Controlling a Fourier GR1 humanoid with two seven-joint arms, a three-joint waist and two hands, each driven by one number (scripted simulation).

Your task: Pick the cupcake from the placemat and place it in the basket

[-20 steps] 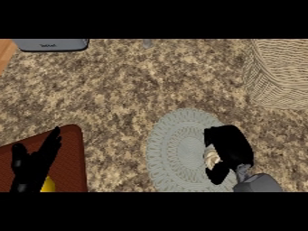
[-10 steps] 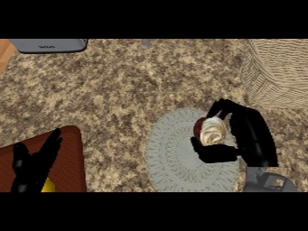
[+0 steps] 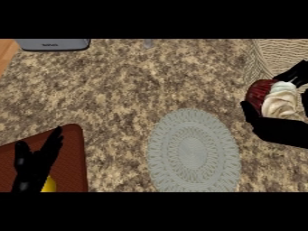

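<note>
Resting at the far left, the left hand (image 3: 33, 167) lay open over a brown tray (image 3: 69, 153). Left of the right hand (image 3: 283, 131) sat the bare placemat (image 3: 193, 151). That hand was curled round the cupcake (image 3: 273, 97), just beside the basket (image 3: 283, 52). It should lift over the rim before letting go.

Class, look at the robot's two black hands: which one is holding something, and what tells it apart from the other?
The right hand, its fingers curled round the red-cased, white-frosted cupcake beside the woven basket. The left hand rests open, holding nothing.
</note>
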